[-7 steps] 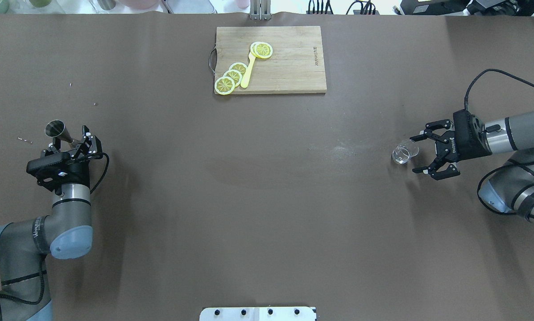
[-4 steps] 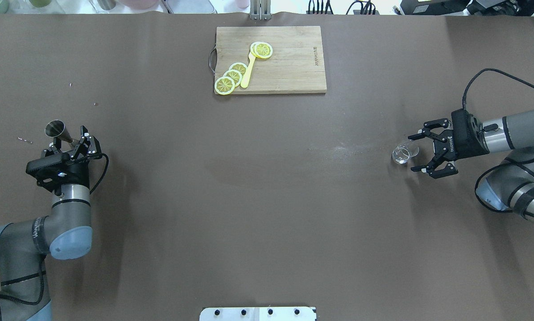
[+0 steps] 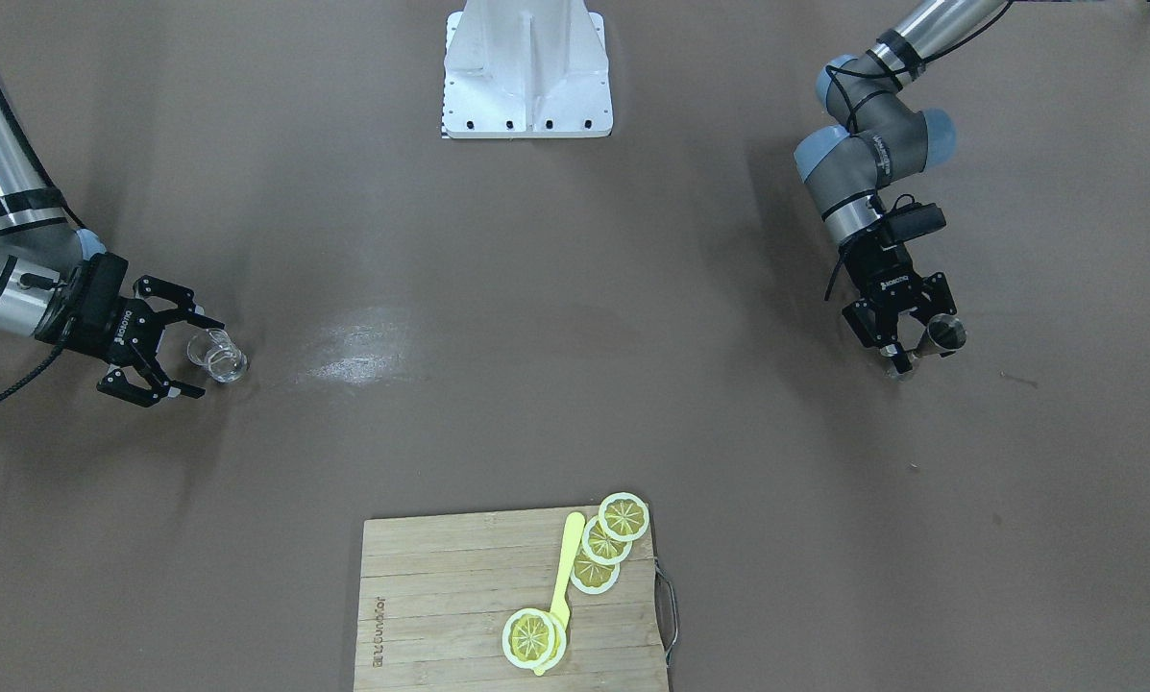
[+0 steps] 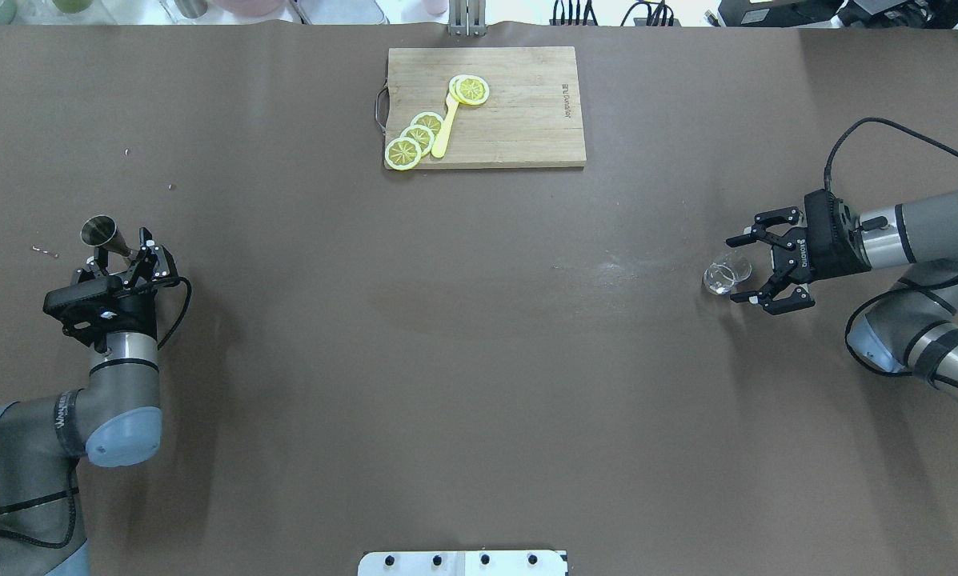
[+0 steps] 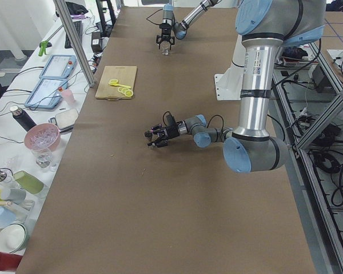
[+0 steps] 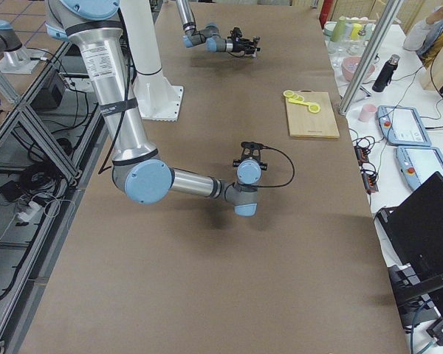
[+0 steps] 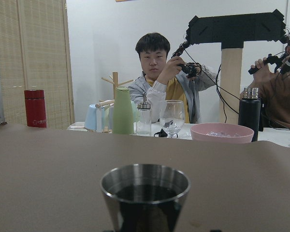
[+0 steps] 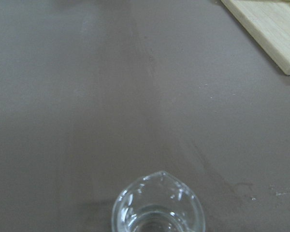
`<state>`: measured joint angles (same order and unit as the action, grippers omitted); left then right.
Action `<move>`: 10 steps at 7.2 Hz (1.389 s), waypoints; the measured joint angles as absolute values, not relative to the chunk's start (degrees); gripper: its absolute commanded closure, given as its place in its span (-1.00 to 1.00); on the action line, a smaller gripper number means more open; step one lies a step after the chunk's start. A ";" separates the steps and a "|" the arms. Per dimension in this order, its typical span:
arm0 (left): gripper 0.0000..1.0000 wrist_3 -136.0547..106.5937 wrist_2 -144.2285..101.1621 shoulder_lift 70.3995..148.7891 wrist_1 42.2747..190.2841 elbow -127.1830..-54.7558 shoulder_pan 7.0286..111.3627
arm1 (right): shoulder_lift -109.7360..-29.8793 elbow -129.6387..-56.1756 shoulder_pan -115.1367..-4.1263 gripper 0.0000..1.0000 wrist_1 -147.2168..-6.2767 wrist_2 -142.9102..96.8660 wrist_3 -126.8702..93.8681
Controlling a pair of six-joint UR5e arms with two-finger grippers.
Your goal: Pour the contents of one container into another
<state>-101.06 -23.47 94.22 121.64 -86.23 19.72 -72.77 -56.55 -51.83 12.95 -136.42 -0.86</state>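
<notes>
We have a brown-covered table (image 4: 479, 360), with both arms low over it and well apart. The left arm (image 4: 118, 376) comes in at the near left. The right arm (image 4: 919, 228) reaches in from the right edge, its gripper sloping down.

A white base plate (image 4: 462, 562) sits at the near edge, centre. A rectangular wooden cutting board (image 4: 519, 120) with a metal handle on its left end lies far centre. It carries yellow lemon slices (image 4: 403, 153) and a yellow plastic spoon (image 4: 444, 132). Three slices overlap at the board's near-left corner and more sit under the spoon's bowl.

The left gripper (image 4: 124, 252) points away from the robot with its jaws spread. The small grey steel hourglass-shaped jigger (image 4: 98, 230) stands upright on the table at the far left, its lower part between the fingers. We cannot tell whether the fingers touch it. In the left wrist view the jigger fills the bottom centre with its mouth up and its inside dark, so we cannot read the contents.

The right gripper (image 4: 732, 270) points left with its jaws wide. The small clear glass cup (image 4: 720, 278) stands upright on the table at the right, at the mouth of the jaws between the fingertips. We see no finger pressing on it. In the right wrist view it is at the bottom centre, close in, and we cannot tell its fill level.
</notes>
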 measured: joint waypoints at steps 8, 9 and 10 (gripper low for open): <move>1.00 -96.52 -23.80 93.78 121.84 -87.72 21.01 | -72.51 -56.43 -50.77 -0.70 13.01 -135.33 -3.77; 1.00 -93.71 -23.98 93.67 122.06 -89.29 22.05 | -72.51 -56.43 -50.65 -0.64 12.99 -135.27 -3.83; 1.00 -92.02 -24.56 93.68 122.18 -90.59 22.92 | -72.51 -56.43 -50.59 -0.60 12.97 -135.17 -3.86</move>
<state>-92.02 -24.56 93.68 122.18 -90.59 22.92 -72.51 -56.43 -50.59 12.97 -135.17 -3.86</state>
